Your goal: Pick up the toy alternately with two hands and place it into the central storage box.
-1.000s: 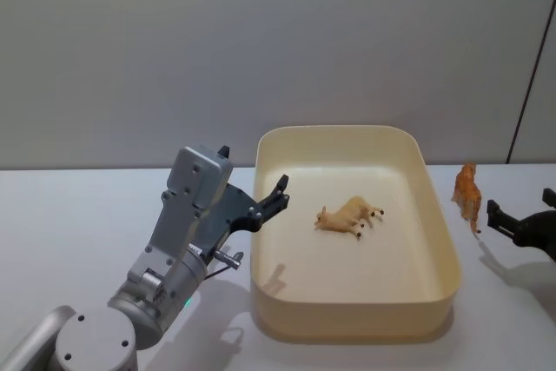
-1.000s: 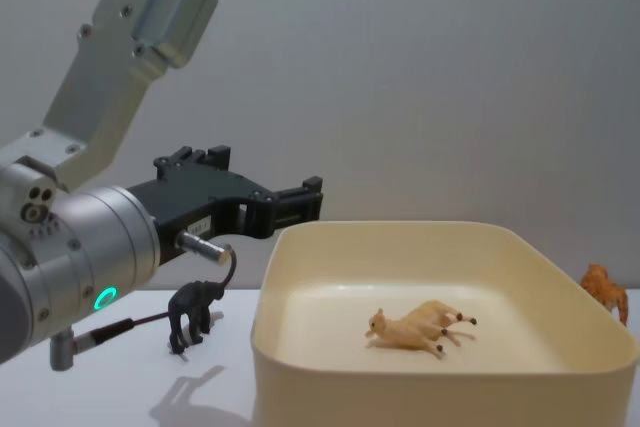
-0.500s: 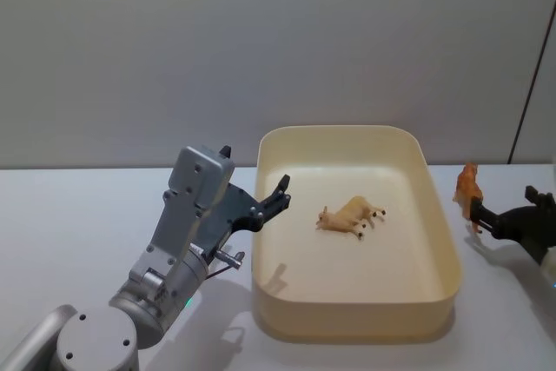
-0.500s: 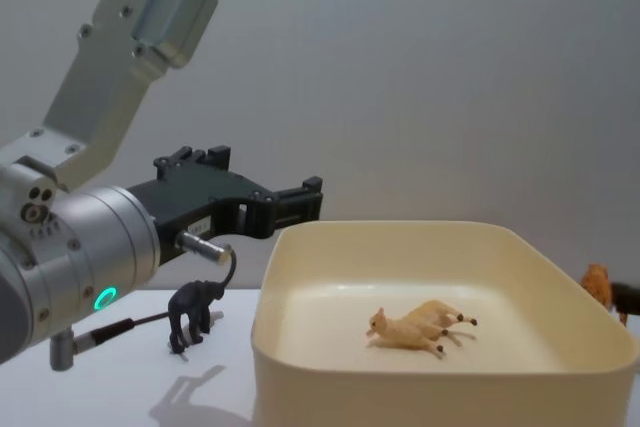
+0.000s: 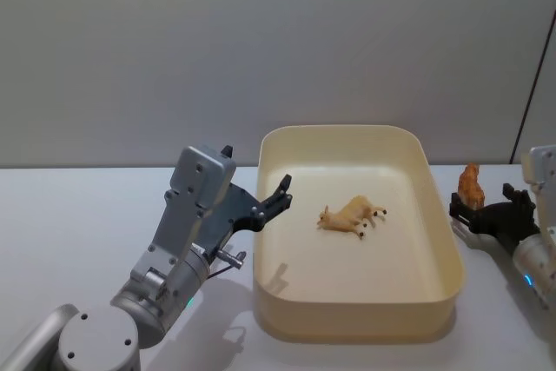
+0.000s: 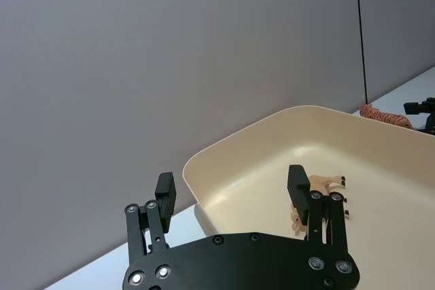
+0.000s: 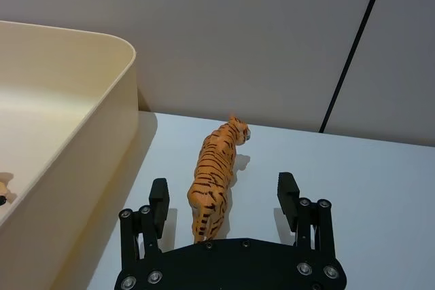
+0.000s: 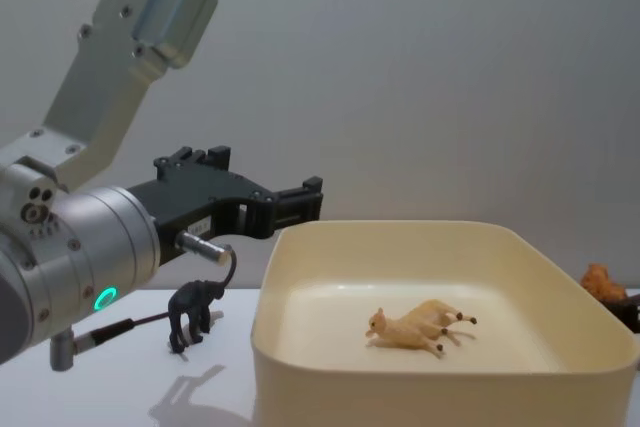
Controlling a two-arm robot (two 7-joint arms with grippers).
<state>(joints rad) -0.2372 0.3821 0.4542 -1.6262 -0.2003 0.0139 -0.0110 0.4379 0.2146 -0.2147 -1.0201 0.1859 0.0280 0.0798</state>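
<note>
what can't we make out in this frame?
Legs of the tiger toy, head view: behind the right hand.
Body of the tiger toy, chest view: behind the storage box wall.
Black animal toy, chest view: too small and dark to name.
Tan animal toy, head view: too small to name.

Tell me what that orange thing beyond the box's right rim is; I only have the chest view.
Observer: A striped tiger toy, standing upright on the table right of the storage box.
Operator: Is the right tool on it?
Observer: The right tool is open, straddling the tiger's hindquarters without touching.
Operator: Is the left tool holding anything?
Observer: No, the left tool is open and empty, at the box's left rim.
</note>
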